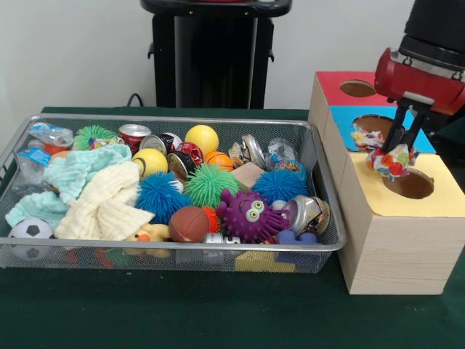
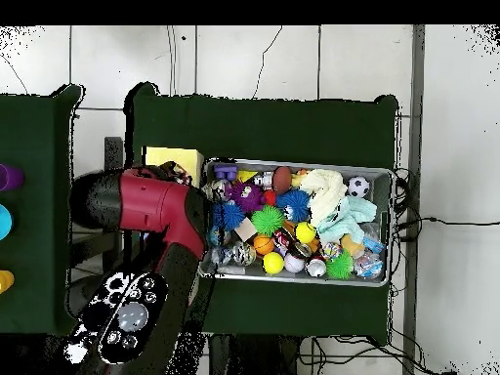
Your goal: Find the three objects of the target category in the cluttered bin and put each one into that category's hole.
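Fingers [image 1: 396,138] are clamped on a crinkly multicoloured wrapper [image 1: 389,161], held by the gripper [image 1: 404,147] above the yellow-topped box's hole [image 1: 409,184] at right of frame. Left of it, the cluttered bin [image 1: 174,249] is seen.

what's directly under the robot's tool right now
The tool grips a crinkly multicolored packet above the yellow-topped box's hole. The hole's inside is dark; its contents cannot be seen.

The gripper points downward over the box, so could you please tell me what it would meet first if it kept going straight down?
The gripper, shut on a crinkly multicoloured wrapper, would probably meet the hole in the yellow section or its rim first; depth is uncertain.
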Tool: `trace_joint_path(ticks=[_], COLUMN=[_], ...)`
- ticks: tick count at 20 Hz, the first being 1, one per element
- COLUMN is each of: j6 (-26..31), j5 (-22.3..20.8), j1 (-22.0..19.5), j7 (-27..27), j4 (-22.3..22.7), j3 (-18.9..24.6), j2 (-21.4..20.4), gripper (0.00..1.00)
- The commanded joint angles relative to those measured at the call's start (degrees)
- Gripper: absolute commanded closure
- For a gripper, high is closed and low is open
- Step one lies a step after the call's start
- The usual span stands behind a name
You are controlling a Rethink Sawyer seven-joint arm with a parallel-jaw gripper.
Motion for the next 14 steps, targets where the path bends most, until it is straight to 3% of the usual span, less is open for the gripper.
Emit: trace_joint_path(ticks=[1,9,14], j6=[0.96,4.11,2.03], j5=[-0.14,0.76,0.82], j1=[-0.18,0.20,-0.14], j7=[14.17,16.31,15.61], j4=[-3.35,-7.61,-7.03], j3=[2.13,0.84,1.42], j2=[2.94,4.78,5.30], gripper=[1.00,1.00,1.00])
